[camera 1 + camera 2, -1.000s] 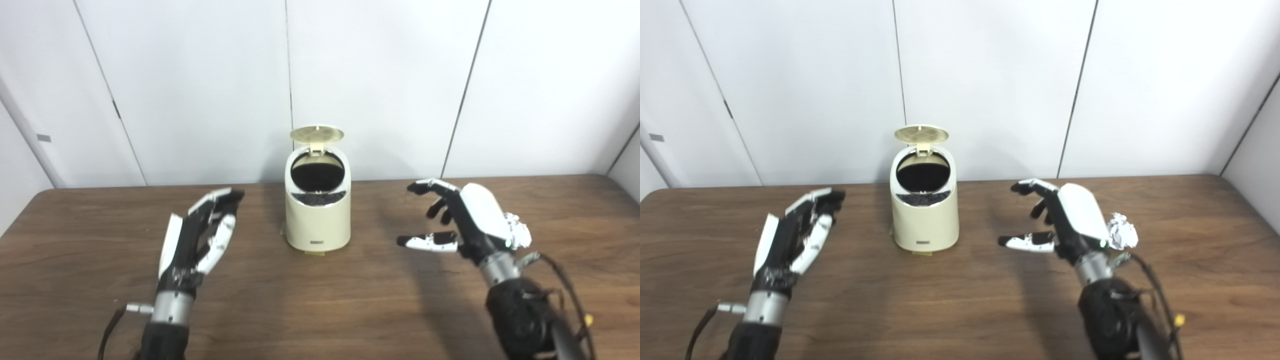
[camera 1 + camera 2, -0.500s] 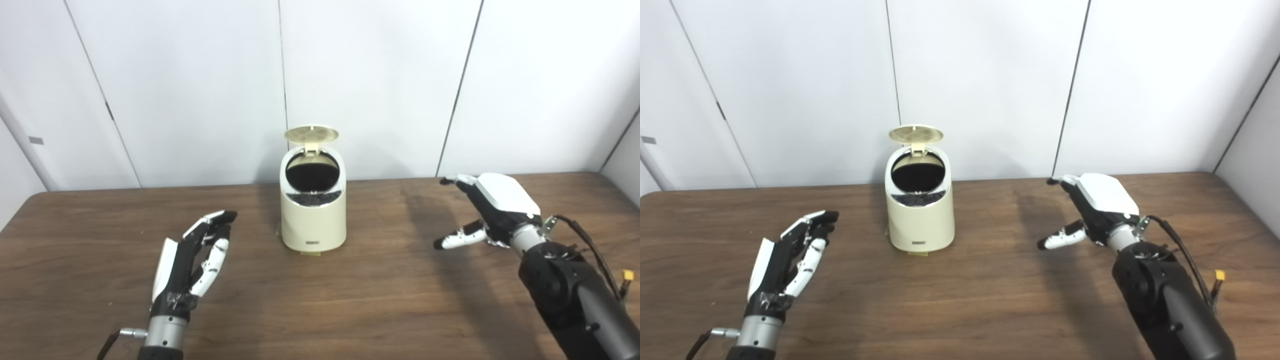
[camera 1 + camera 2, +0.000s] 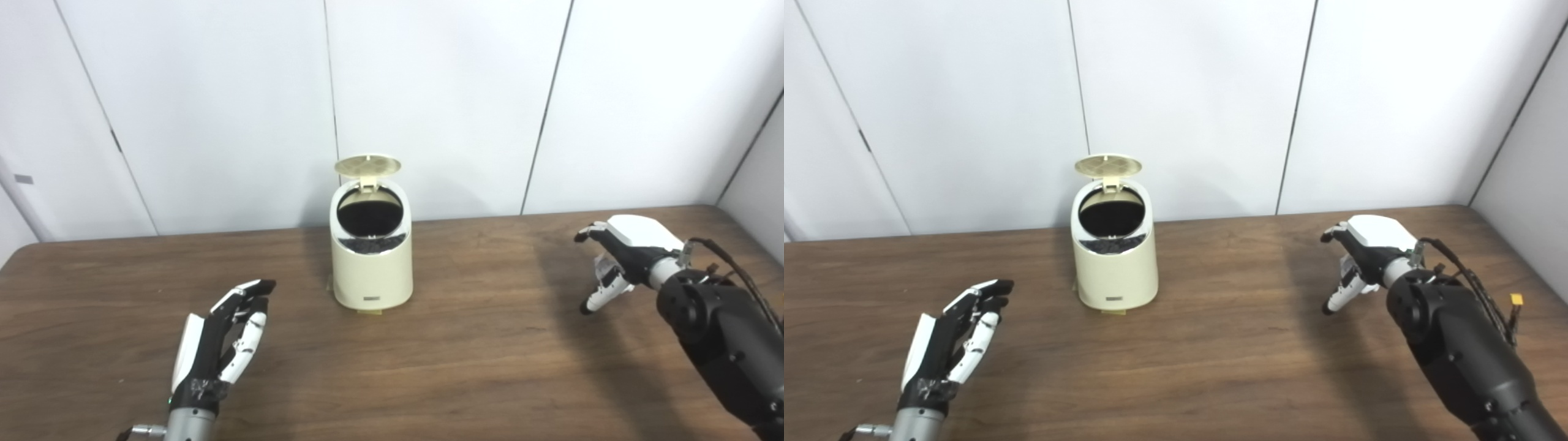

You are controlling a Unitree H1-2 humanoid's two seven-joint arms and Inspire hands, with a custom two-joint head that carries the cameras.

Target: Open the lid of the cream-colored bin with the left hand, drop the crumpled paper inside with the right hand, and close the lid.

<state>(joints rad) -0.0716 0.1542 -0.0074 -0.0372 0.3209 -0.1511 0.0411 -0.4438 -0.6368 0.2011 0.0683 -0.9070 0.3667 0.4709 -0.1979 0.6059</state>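
- The cream bin (image 3: 371, 257) stands upright near the far middle of the table (image 3: 465, 367), and its lid (image 3: 367, 165) is already tipped up and back on its hinge, so the dark mouth is open to you.
- Your left hand (image 3: 215, 343) hovers at the near left, well apart from the bin, fingers loosely curled and holding nothing.
- Your right hand (image 3: 1360, 260) is out at the right, palm down, fingers curled downward over the table.
- You can make out only a scrap of something white and crinkled (image 3: 603, 267) under that palm. It may be the crumpled paper, but the hand hides most of it, so I cannot tell whether the fingers are closed on it or only arched above it.
- Expect the paper to be very light, soft and springy. It will probably give under pressure, so you need only a gentle wrap of fingers and thumb around its middle.
- A hard squeeze is unlikely to hurt it, but a loose pinch at one edge could let it slip out.
- The bin looks like light plastic and may slide or tip if bumped, so come in over the mouth from above.
- To close it, press lightly on the lid's top edge.
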